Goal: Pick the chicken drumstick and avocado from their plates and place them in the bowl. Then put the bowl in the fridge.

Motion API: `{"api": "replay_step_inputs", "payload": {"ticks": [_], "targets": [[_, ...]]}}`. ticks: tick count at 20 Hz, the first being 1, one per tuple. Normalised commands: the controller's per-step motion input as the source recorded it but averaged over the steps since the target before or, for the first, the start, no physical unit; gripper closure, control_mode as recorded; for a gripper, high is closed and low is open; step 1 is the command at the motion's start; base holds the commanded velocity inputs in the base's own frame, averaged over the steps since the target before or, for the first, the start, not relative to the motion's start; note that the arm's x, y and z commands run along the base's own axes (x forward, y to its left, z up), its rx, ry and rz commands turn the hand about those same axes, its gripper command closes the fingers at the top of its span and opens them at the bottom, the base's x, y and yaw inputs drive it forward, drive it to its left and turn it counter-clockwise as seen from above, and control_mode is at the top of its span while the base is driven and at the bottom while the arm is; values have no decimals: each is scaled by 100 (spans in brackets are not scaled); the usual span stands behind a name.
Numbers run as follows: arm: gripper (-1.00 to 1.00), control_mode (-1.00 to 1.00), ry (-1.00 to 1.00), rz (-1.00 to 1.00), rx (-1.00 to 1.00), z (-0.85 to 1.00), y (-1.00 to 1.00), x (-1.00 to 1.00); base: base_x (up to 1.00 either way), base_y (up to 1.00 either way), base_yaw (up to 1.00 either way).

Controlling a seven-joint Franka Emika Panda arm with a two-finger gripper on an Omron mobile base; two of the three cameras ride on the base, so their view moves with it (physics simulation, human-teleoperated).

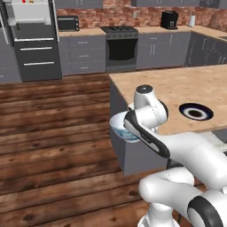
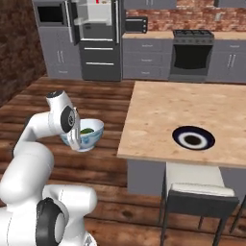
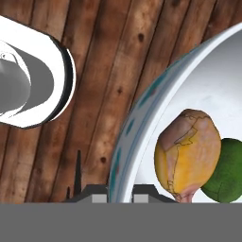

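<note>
Claw (image 3: 120, 194) pinched the rim of the bowl (image 3: 142, 104), which hung off the tabletop (image 2: 158, 120) over the floor. Glossy, rigid, probably slippery; chicken drumstick (image 3: 187, 155) and avocado (image 3: 227, 172) lay loose inside, so it wanted keeping level.

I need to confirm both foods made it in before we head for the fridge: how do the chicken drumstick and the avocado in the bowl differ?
The chicken drumstick is golden-orange with pale brown patches; the avocado is dark green. In the hand view the drumstick lies nearer the bowl's rim, the avocado beyond it, partly covered by the drumstick and cut off by the picture's edge. Both lie side by side, touching, inside the bowl, whose rim the claw grips above the wooden floor.
</note>
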Motion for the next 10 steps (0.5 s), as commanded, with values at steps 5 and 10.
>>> {"api": "replay_step_inputs", "payload": {"ticks": [5, 10], "targets": [[100, 100, 0, 0, 0, 0, 0, 0, 46, 79, -11], [100, 100, 0, 0, 0, 0, 0, 0, 58, 72, -14]]}}
